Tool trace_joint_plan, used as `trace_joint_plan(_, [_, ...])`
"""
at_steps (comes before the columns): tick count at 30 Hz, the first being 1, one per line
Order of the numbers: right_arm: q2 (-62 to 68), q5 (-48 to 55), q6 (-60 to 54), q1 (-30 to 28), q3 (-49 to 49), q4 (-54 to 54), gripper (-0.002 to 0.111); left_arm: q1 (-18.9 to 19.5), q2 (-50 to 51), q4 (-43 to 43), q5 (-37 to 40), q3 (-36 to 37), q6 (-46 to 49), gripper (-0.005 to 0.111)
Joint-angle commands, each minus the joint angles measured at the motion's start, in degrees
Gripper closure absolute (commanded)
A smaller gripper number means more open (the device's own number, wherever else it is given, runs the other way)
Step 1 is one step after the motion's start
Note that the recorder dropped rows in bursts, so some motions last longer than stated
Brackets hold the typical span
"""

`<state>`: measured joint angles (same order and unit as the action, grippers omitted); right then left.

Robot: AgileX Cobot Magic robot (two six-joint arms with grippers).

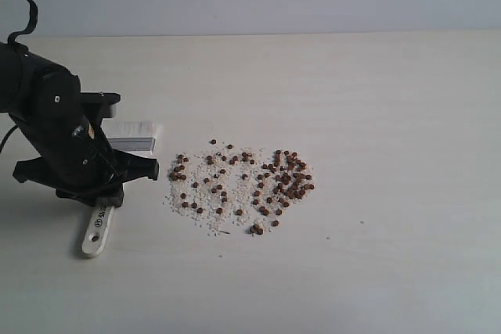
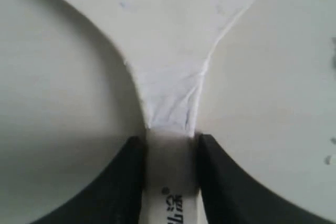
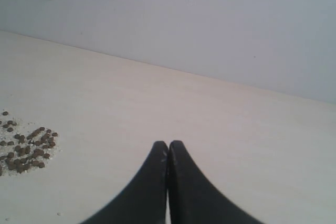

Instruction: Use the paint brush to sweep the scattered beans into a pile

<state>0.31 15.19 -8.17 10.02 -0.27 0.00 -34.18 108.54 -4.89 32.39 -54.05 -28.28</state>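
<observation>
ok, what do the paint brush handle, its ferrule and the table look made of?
paint brush handle: pale, matte, printed lettering; wood or plastic, can't tell.
ferrule: grey with a dull sheen, likely metal.
table: cream, faint grain lines, matte; probably laminate or wood.

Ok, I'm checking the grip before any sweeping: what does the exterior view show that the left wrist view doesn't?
Exterior only: the whole scatter of tiny round reddish-brown beans among whitish crumbs, plus the off-white bristles and holed handle end of the wide flat pale wooden paint brush. Left wrist only: the left gripper's black fingers against both sides of the handle's narrow neck. Both: the paint brush, the left gripper over it, the pale table.
</observation>
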Motion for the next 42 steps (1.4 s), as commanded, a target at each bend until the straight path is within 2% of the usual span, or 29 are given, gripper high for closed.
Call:
trace_joint_plan(1, [-0.31, -0.43, -0.09, -0.02, 0.27, 0.0, 0.108, -0.23, 0.2, 0.2, 0.29, 0.57, 5.46, 0.107])
trace_joint_plan(5, [-0.31, -0.43, -0.09, -0.02, 0.27, 0.0, 0.108, -0.23, -0.01, 0.2, 0.66, 0.43, 7.67, 0.107])
trace_joint_plan(13, [-0.31, -0.43, -0.09, -0.02, 0.27, 0.0, 0.108, -0.23, -2.66, 0.2, 16.14, -10.3, 11.61, 0.107])
trace_joint_plan(21, [-0.31, -1.65, -0.09, -0.02, 0.27, 0.0, 0.108, -0.23, -2.66, 0.18, 21.18, -15.44, 14.65, 0.107])
trace_joint_plan(36, [-0.31, -2.02, -0.3, -0.02, 0.27, 0.0, 0.108, -0.23, -2.66, 0.07, 23.83, -20.12, 16.93, 0.107])
trace_joint_plan(41, [-0.31, -3.55, -7.13, -0.02, 0.27, -13.54, 0.108, -0.23, -2.56, -0.56, 22.86, -20.8, 17.62, 0.107])
trace_joint_plan(42, [-0.31, -3.44, -6.91, -0.02, 0.27, -13.52, 0.108, -0.23, -2.56, -0.6, 22.51, -20.8, 17.62, 0.107])
